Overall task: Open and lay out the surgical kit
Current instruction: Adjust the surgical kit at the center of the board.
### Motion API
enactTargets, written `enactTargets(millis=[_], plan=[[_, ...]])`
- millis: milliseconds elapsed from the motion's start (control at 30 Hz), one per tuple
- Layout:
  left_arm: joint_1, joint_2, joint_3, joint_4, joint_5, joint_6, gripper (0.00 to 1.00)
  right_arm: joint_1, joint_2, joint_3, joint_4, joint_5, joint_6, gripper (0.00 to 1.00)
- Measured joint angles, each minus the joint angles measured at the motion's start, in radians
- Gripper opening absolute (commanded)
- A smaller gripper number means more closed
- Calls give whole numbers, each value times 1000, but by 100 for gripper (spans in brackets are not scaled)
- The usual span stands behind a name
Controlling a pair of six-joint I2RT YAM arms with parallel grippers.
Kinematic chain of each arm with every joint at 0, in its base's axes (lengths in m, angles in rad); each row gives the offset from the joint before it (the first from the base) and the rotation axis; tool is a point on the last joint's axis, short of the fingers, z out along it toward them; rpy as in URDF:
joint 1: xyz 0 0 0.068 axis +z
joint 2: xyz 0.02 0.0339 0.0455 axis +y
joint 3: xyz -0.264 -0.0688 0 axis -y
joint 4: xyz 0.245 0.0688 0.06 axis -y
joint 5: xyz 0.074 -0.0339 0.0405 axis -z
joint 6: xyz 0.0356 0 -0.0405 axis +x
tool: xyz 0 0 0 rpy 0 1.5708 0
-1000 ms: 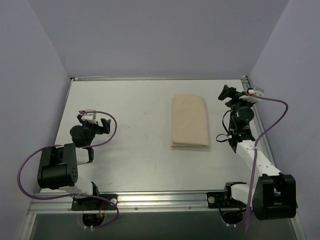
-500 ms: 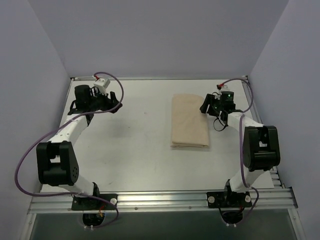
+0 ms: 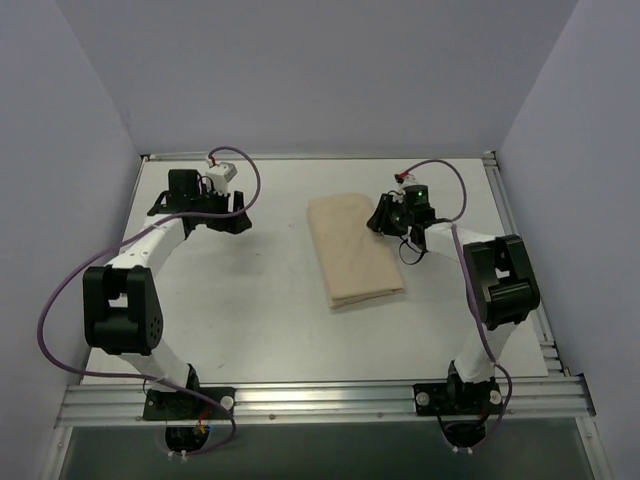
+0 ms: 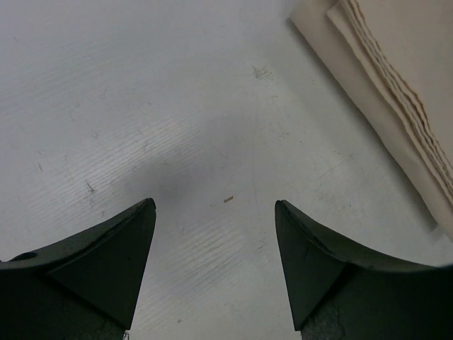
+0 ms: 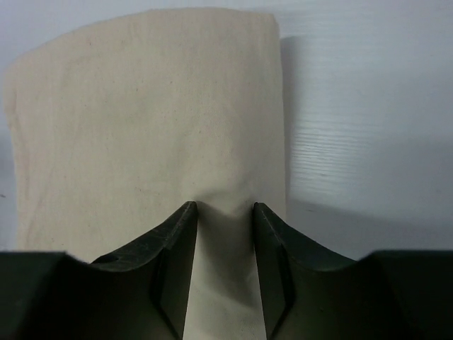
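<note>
Cloth wrap [image 3: 354,250] folded, contents hidden; right end effector [image 5: 224,205] pinches its edge; left end effector [image 4: 214,203] open.

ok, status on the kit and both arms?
Left gripper open, clear of cloth wrap. Right gripper pinching its edge. Wrap folded, unopened. Nothing in the way.

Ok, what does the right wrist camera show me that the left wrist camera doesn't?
Only the right wrist: the right gripper pinching a puckered ridge of the cloth wrap at its edge, plus most of the wrap's top face. Only the left wrist: the left gripper open over bare table, nothing between its fingers, a small speck just ahead, and the wrap's stacked fold layers seen edge-on at upper right. Both: the beige wrap, folded shut, lying on the white table.
</note>
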Motion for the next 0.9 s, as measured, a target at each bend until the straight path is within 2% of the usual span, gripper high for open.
enactTargets(millis=[167,267,367,467,667,900], plan=[[-25,19,18,-40,-8,0,79,95,-12,-99,183,11,177,35],[-67,38,27,-50,-2,0,82,129,-31,-171,270,27,269,42],[-117,71,28,-57,17,-2,89,146,-43,-184,285,37,302,49],[-174,130,33,-60,51,-9,91,148,-65,-180,240,38,277,50],[-253,229,39,-48,91,-36,89,148,-128,-180,114,42,204,49],[-274,232,39,19,96,-61,83,148,-189,-269,95,35,196,35]])
